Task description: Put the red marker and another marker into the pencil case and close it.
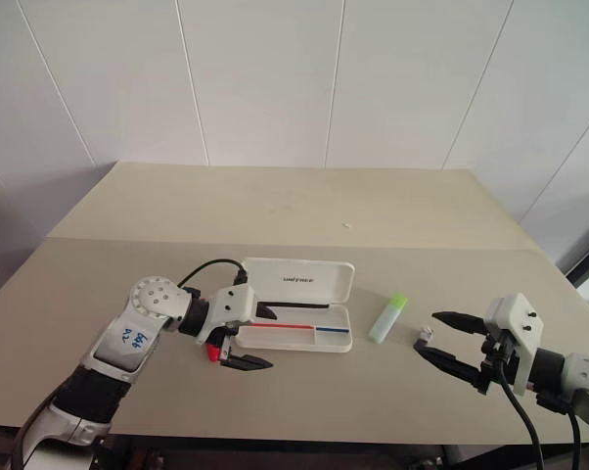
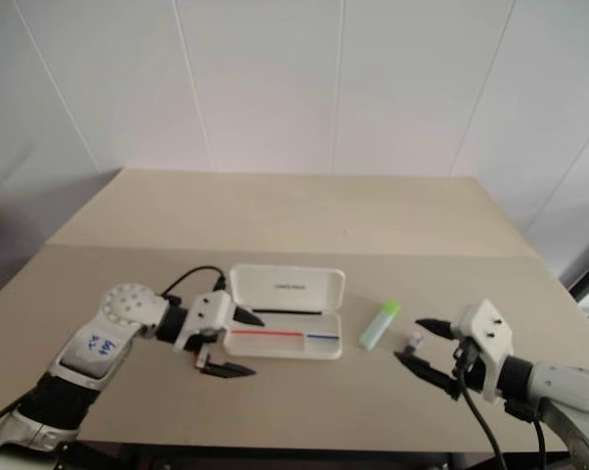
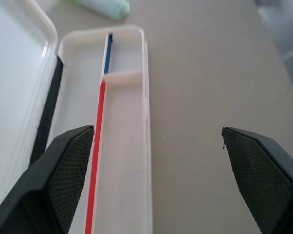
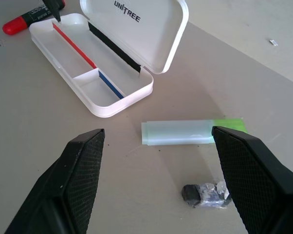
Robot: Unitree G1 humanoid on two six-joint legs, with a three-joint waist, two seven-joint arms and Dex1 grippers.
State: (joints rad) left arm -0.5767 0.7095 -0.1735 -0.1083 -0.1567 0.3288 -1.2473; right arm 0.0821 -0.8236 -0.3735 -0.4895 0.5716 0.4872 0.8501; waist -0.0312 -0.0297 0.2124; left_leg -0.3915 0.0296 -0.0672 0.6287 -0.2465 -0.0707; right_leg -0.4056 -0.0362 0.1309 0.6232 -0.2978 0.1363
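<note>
The white pencil case (image 1: pixel 339 343) lies open mid-table, its lid (image 1: pixel 296 282) tipped back and its tray holding only a red and a blue stripe. The red marker (image 4: pixel 20 22) lies on the table just outside the case's left end, partly under my left hand (image 1: pixel 214 351). My left gripper (image 1: pixel 273 339) hangs open over that end of the tray, holding nothing; its fingers (image 3: pixel 64 165) straddle the tray's near wall. The other marker, a pale green highlighter (image 1: pixel 387 317), lies to the right of the case. My right gripper (image 1: pixel 428 334) stands open just right of it, empty.
A small dark crumpled scrap (image 4: pixel 207 192) lies on the table between the right gripper's fingertips, just short of the highlighter. A tiny white speck (image 1: pixel 346 226) sits farther back. The beige table (image 1: pixel 275 206) meets a white wall at the rear.
</note>
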